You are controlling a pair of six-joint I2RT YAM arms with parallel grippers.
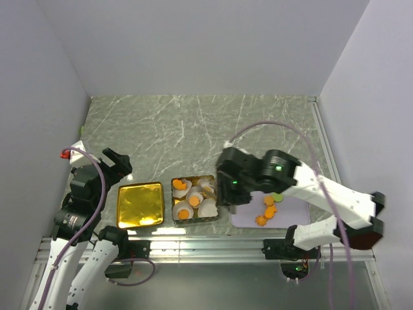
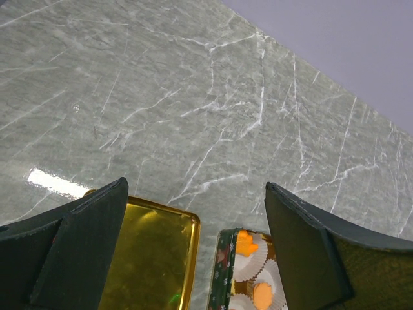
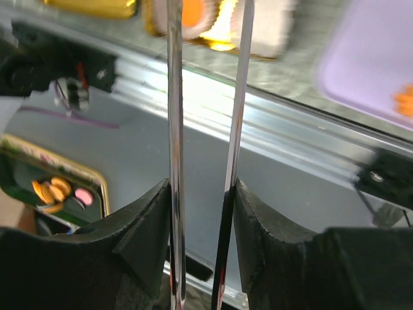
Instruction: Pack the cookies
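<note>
The right end effector (image 3: 201,194) was pressed together on a pair of thin metal tongs (image 3: 175,116), squeezing the two blades almost parallel. That grip probably let the arm handle small, fragile pieces that its own broad fingers would fumble or crush. Seen from above, it hung over the gap between the tin (image 1: 173,200) and the lavender tray (image 1: 293,213), and its arm hid the tin's right edge. Several cookies (image 1: 265,212) lay loose on the tray and others sat in white paper cups (image 1: 208,208) inside the tin, so the packing looked partly done. The gold lid (image 1: 140,205) lay just beside the tin on its left, likely set there to be at hand for closing. The left end effector (image 2: 195,187) was spread wide and empty above the worktop (image 2: 193,97) near the lid, apparently parked out of the way. The tong tips were cut off at the top of the right wrist view and the tin there was blurred. I could not tell whether the orange between the blades was a pinched cookie or one lying in a cup beneath. A greenish piece (image 1: 276,196) on the tray was too small to identify.
</note>
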